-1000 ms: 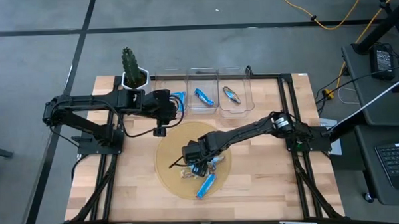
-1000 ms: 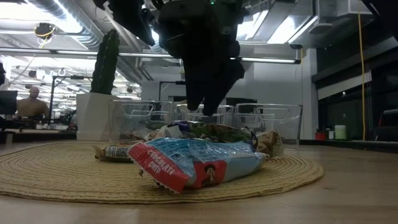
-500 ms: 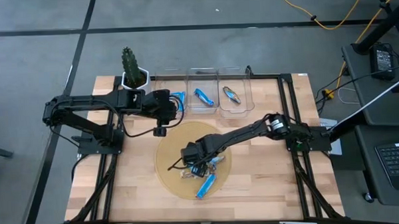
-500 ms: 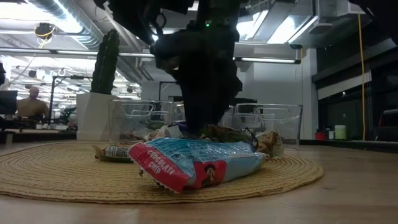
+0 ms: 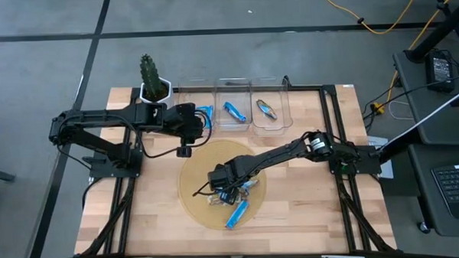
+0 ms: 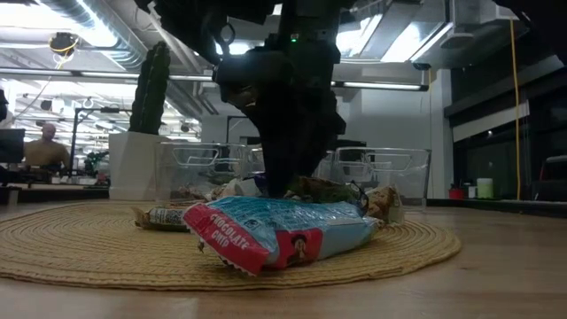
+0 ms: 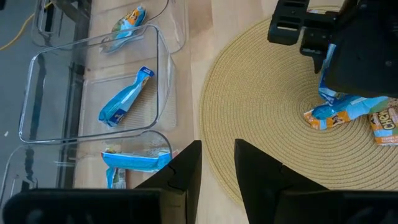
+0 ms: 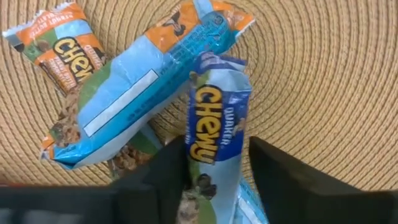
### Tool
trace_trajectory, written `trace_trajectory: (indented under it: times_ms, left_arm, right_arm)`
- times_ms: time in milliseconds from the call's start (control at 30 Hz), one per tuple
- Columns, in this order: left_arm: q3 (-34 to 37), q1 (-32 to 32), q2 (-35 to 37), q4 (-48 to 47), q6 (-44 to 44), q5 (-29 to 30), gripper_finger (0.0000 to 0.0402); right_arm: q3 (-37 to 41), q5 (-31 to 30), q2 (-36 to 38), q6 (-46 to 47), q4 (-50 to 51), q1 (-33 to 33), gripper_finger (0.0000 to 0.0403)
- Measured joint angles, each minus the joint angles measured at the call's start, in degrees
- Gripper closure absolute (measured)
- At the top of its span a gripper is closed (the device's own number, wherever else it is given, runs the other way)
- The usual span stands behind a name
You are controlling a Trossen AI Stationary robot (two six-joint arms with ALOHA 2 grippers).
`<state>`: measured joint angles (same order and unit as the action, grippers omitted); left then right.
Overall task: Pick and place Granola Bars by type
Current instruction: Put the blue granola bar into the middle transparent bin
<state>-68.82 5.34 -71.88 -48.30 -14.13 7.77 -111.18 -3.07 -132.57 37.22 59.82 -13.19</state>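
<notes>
right fingers [image 8: 211, 180] around blue bar [image 8: 214, 134]

Cactus [image 5: 149, 71], woven mat [image 5: 191, 176], bins [image 5: 233, 106]

We see a wooden table [image 5: 309, 207] carrying a round woven mat [image 5: 191, 176], three clear bins [image 5: 233, 113] and a potted cactus [image 5: 152, 80].
</notes>
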Motion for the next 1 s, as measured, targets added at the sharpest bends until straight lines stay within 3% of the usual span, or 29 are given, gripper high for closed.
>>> trace_trajectory:
  times_ms: [233, 300, 533, 733, 1000]
  left_arm:
    - [0.0, 0.0, 0.0, 0.0, -0.12, 0.0, 0.0313]
    - [0.0, 0.01, 0.0, 0.02, -0.51, 0.0, 0.0313]
    - [0.0, 0.02, 0.0, -0.03, -1.11, 0.0, 0.0313]
    - [0.0, 0.02, 0.0, 0.05, -0.78, -0.23, 0.0313]
    - [0.0, 0.02, 0.0, 0.05, -0.77, -2.32, 0.0313]
  right_arm:
    - [-0.88, 3.37, 1.24, 0.03, 3.04, 0.0, 0.0362]
    - [-1.76, 3.8, 2.15, -0.03, 5.23, 0.0, 0.0381]
    - [-7.79, 1.66, 7.31, 4.51, 18.08, -1.08, 0.0359]
    - [-10.03, -3.25, 14.04, 12.48, 22.71, -4.78, 0.0385]
    - [-10.03, -7.64, 16.02, 22.23, 28.48, -7.58, 0.0371]
